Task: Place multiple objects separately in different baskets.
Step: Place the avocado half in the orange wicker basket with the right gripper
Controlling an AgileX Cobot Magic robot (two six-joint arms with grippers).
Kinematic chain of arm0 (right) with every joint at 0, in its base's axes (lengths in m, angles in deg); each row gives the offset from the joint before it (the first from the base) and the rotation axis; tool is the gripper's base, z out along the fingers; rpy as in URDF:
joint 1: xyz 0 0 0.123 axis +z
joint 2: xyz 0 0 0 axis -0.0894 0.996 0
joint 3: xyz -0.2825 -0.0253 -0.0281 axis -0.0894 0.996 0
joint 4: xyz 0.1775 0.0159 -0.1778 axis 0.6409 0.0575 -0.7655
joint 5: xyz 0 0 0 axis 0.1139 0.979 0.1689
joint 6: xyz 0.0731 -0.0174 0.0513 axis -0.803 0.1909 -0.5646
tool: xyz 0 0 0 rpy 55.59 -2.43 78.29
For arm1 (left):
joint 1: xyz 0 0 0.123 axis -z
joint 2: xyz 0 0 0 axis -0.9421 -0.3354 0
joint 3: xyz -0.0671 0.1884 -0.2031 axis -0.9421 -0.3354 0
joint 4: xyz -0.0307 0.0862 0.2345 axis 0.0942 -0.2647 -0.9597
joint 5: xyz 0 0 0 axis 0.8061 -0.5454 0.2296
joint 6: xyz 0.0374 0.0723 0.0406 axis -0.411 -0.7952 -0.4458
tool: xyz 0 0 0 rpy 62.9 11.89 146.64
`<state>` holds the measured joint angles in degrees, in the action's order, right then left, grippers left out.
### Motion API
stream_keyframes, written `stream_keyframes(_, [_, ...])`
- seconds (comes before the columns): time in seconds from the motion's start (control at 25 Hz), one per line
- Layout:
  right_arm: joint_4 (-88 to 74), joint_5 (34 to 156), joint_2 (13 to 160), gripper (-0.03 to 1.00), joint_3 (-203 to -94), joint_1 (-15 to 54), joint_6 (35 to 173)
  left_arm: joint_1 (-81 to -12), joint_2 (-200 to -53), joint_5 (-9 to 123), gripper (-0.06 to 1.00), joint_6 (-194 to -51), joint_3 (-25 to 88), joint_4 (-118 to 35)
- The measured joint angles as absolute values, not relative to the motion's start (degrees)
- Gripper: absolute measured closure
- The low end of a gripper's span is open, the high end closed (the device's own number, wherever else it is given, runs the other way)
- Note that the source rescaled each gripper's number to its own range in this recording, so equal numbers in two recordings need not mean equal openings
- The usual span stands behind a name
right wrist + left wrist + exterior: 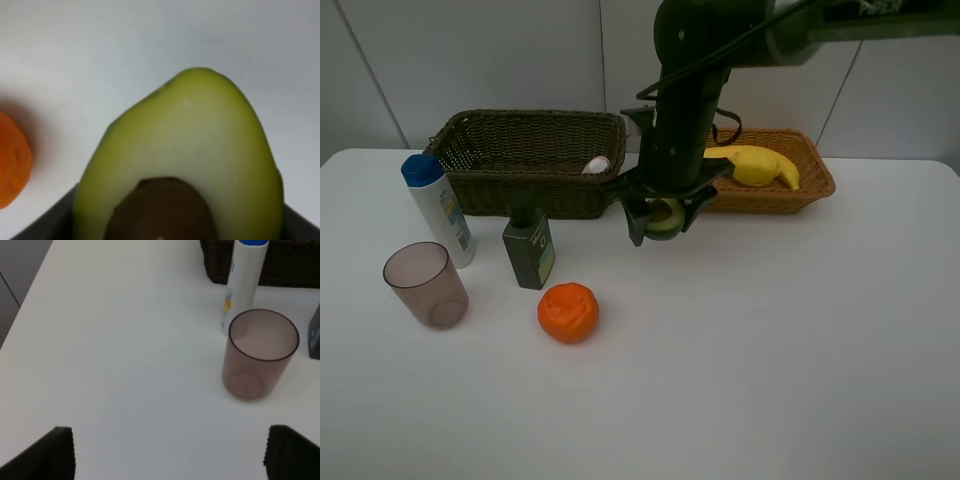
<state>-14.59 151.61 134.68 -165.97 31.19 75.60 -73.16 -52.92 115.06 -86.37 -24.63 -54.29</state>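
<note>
- The right pincer (663, 218) is clamping on a green avocado half (666, 217), whose cut face and brown pit are filling the right wrist view.
- It is hanging low over the white bench (770, 350), just in front of the gap between the two baskets. The fruit is not touching the surface.
- The shallow orange-tan wicker basket (817, 184) is lying just to its right, its near rim close by, with a yellow banana (760, 165) resting inside.
- The deep olive-brown wicker basket (490, 192) is lying to its left, and a small white rounded thing (597, 165) is showing inside.
- A round orange (568, 312) is sitting nearer the front, apart from the pincer.
- A dark green square bottle (529, 250) is standing upright just before the dark basket's front wall.
- The left pincer (170, 455) is gaping wide over bare bench, short of a translucent mauve cup (260, 355).
- A white blue-capped bottle (242, 285) is standing right behind the cup.
- The bench's right half and front are lying open.
</note>
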Motion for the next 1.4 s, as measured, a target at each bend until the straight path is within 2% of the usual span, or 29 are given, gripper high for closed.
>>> stream_keyframes(0.72, [-26.85,153.31,132.97,0.53,-175.11,30.64,76.91,-73.16,-52.92,115.06,-0.06,-86.37,-24.63,-54.29])
stream_keyframes(1.4, [-24.80,138.65,135.75,0.53,-175.17,19.96,77.15,-73.16,-52.92,115.06,-0.06,-86.37,-24.63,-54.29])
